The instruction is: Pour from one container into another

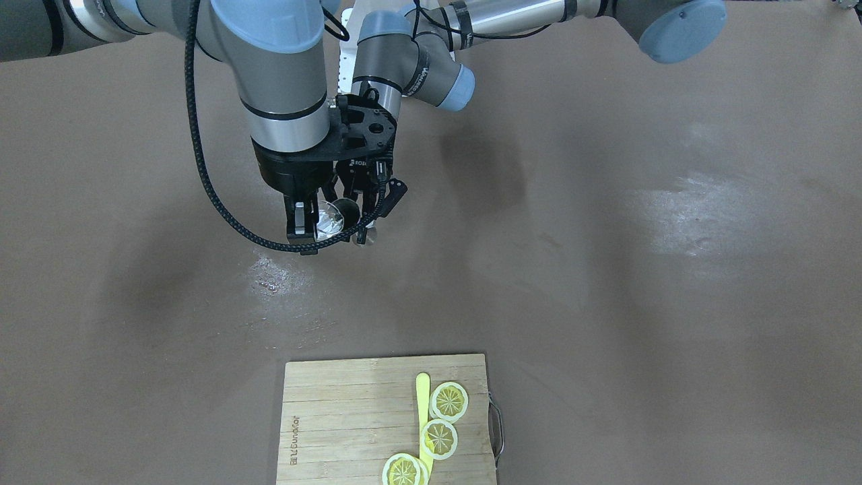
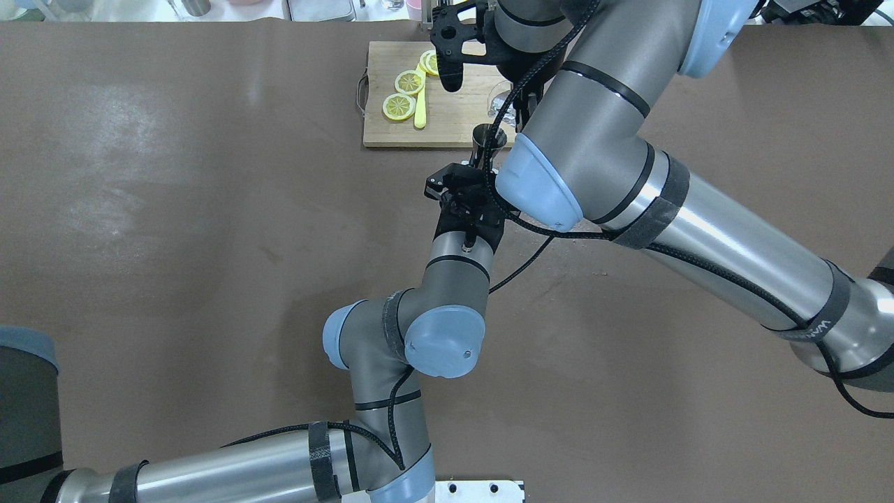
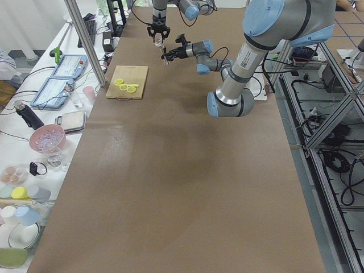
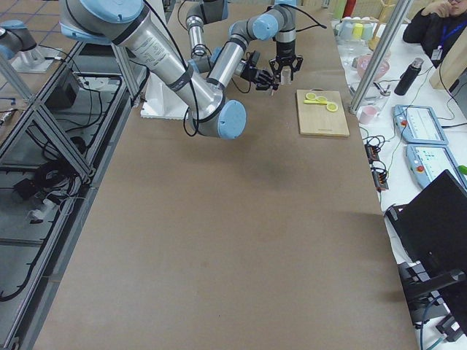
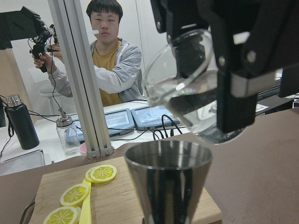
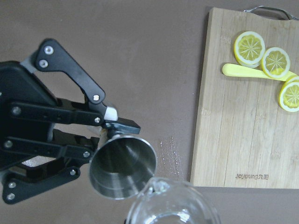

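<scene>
The right gripper, fingers closed on the clear glass cup, holds it tipped with its lip just over the open mouth of the steel jigger, which the left gripper clamps upright above the table, near the cutting board.

The wooden cutting board carries the brand mark "Joyoung" near one edge.
</scene>
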